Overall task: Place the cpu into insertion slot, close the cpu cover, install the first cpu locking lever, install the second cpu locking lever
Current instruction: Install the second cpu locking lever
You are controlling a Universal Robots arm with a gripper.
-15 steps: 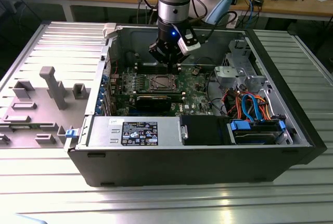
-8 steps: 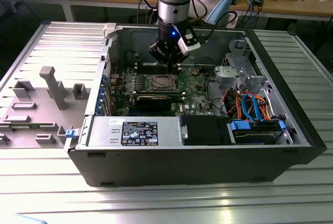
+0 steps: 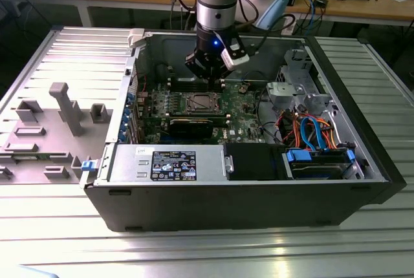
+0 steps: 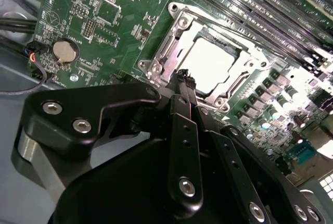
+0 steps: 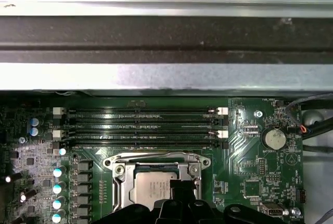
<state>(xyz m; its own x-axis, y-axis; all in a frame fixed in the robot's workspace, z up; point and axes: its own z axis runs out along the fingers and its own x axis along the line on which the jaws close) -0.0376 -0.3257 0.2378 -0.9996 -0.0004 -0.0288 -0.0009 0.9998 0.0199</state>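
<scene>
A: Firstly, exterior view. Entry?

B: Gripper low inside open computer case, above motherboard, just behind insertion slot. Cpu seated there, dull grey square, flat. Risk, by judgement: contact with board parts on any descent off the mark.

A: Next, second wrist view. Condition of end effector?

B: Fingertips pressed together, nothing pinched between, tip poised close over the corner of the socket frame. Cpu bright silver-white under glare, lying level within the slot. Cpu cover a thin silver frame plate with screw heads at corners, apparently down around the chip; full seating hard to confirm. Coin battery well apart. Risk, by judgement: slip of narrow tip off a thin lever, scrape across chip top or cover; lever springing back if not hooked.

A: Lastly, first wrist view?

B: Cpu pale grey, faint print, partly hidden by gripper. Cover frame around it. Memory slots just beside; possible snag there if sideways travel overshoots.
</scene>
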